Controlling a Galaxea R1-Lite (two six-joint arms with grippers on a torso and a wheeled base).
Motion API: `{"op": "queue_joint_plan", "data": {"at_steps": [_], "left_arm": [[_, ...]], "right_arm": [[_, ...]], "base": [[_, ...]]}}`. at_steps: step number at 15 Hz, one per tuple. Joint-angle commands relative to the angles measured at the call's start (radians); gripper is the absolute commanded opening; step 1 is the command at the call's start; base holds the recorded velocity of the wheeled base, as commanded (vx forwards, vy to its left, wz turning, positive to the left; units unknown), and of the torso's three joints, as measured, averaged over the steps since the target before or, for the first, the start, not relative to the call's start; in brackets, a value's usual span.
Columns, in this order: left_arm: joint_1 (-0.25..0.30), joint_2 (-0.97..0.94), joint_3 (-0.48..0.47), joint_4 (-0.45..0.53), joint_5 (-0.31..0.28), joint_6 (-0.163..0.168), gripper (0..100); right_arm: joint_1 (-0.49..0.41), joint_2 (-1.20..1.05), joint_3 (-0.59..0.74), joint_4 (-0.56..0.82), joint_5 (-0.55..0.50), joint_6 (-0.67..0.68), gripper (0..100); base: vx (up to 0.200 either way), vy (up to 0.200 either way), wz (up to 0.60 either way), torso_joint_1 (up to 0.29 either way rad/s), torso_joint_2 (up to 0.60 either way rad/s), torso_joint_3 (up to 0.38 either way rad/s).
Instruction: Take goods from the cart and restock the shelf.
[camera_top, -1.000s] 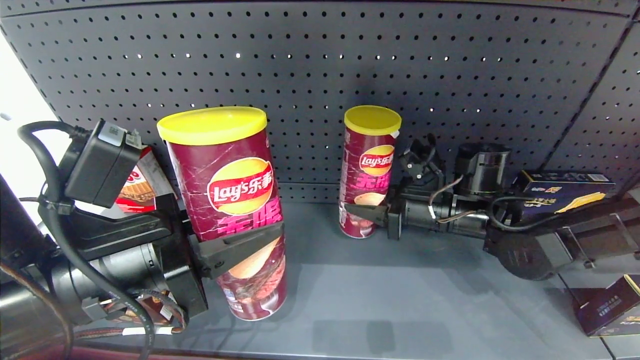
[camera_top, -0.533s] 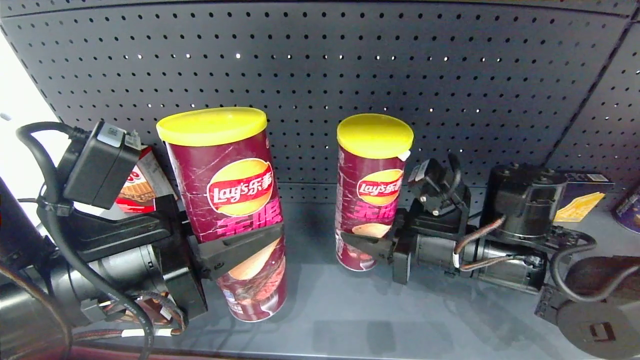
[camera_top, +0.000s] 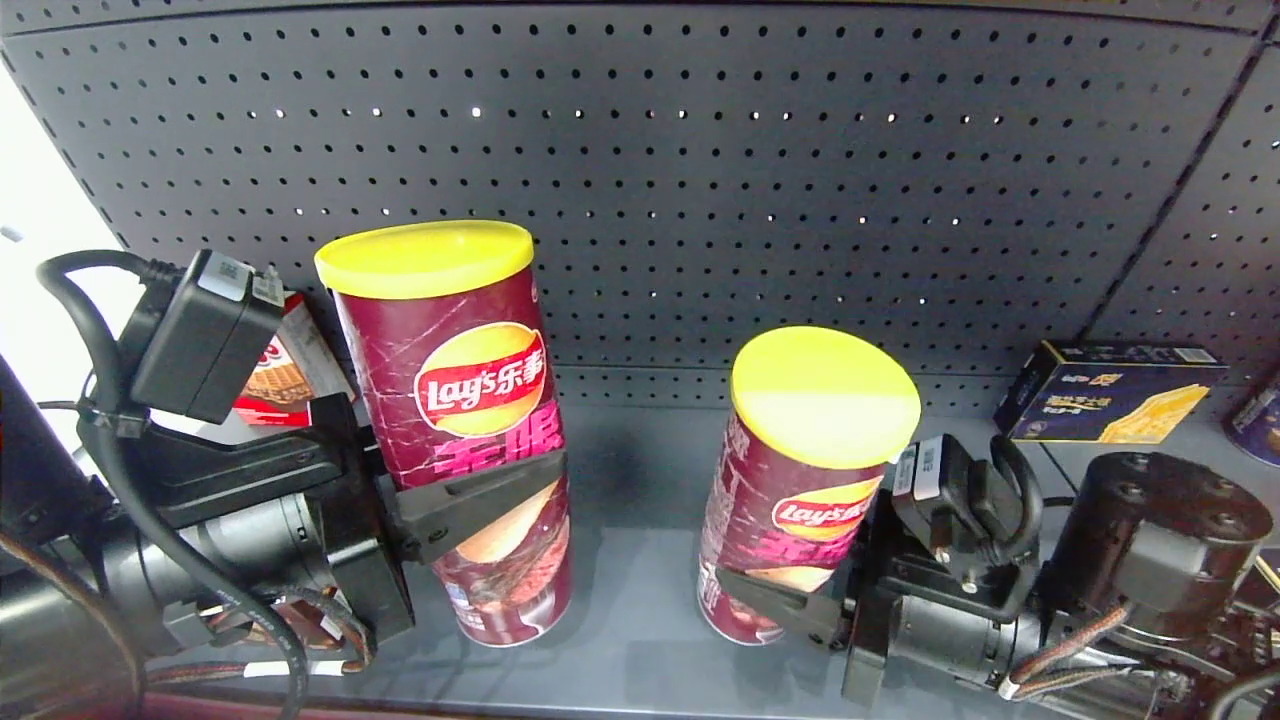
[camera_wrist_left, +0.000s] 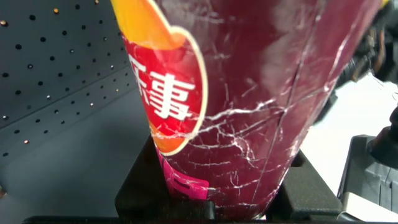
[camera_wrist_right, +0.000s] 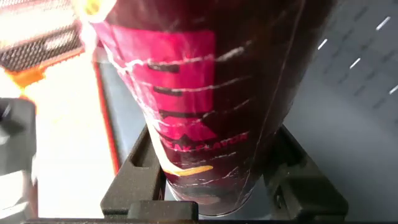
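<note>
In the head view, the left claw (camera_top: 490, 500) was pinching the left can (camera_top: 455, 400) around its lower half. The can's long axis was close to upright, its yellow lid up and its base low over the front part of the shelf (camera_top: 640, 560); whether the base touched the shelf could not be told. The right claw (camera_top: 760, 595) gripped the right can (camera_top: 790, 500) low on its body, and this can was tilted, lid leaning forward and to the right, base toward the shelf. The two cans were apart, with bare shelf between and behind them up to the pegboard (camera_top: 700, 200). A blue box (camera_top: 1110, 392) lay far to the right by the back wall. In the left wrist view, the left can (camera_wrist_left: 249, 106) rose straight out of the closed left claw (camera_wrist_left: 217, 202), its axis crosswise to the fingers. In the right wrist view, the right can (camera_wrist_right: 205, 93) sat the same way in the right claw (camera_wrist_right: 217, 193), clamped on both sides. The open spot probably lay below and behind each can, and the right can would likely need righting before it was let go.
</note>
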Motion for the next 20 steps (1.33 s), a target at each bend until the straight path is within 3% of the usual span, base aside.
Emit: {"op": "queue_joint_plan", "data": {"at_steps": [1,9,20], "left_arm": [[0.000,0.002,0.001,0.000,0.001,0.000,0],[0.001,0.000,0.011,0.002,0.002,0.000,0],[0.001,-0.017,0.029,0.000,0.001,0.000,0]], "right_arm": [[0.014,0.015,0.062,-0.032,-0.003,0.000,0],[0.009,0.088,0.094,-0.069,-0.021,0.002,0],[0.019,0.108,0.073,-0.066,-0.144,-0.001,0]], "base": [[0.000,0.000,0.00,0.000,0.00,0.000],[0.000,0.000,0.00,0.000,0.00,0.000],[0.000,0.000,0.00,0.000,0.00,0.000]]}}
